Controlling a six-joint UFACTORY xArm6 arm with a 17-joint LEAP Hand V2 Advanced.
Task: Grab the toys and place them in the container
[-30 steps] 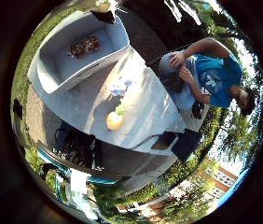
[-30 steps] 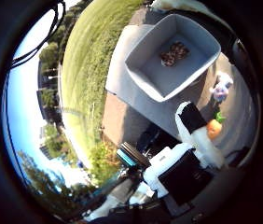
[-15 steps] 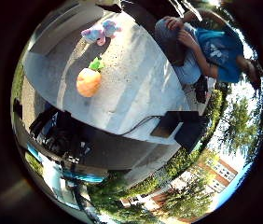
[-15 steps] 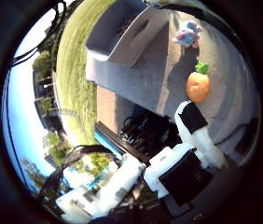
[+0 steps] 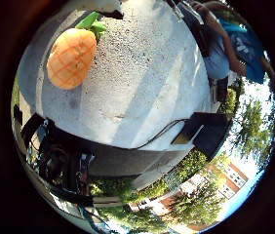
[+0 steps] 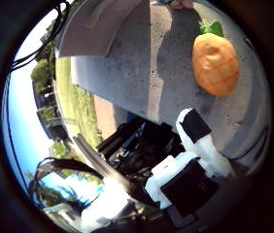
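Note:
An orange pineapple toy (image 5: pixel 71 57) with green leaves lies on the grey table top (image 5: pixel 147 87), close under my palm. In the thumb side view the same pineapple (image 6: pixel 215 63) lies just beyond the tip of a white and black finger (image 6: pixel 200 141) of my right hand (image 6: pixel 190 170). That finger is straight and touches nothing. A corner of the white container (image 6: pixel 98 24) shows on the table beyond the toy. A bit of a second toy (image 6: pixel 176 4) shows at the picture's edge.
The table's near edge (image 5: pixel 127 146) runs close to the pineapple, with dark bags (image 5: pixel 54 161) on the ground below it. A person in blue (image 5: pixel 235 48) sits at the table's far side. Grass (image 6: pixel 74 107) and paving lie around.
The camera has come down towards the table. The pineapple now fills much more of both views, and the container has slid mostly out of sight.

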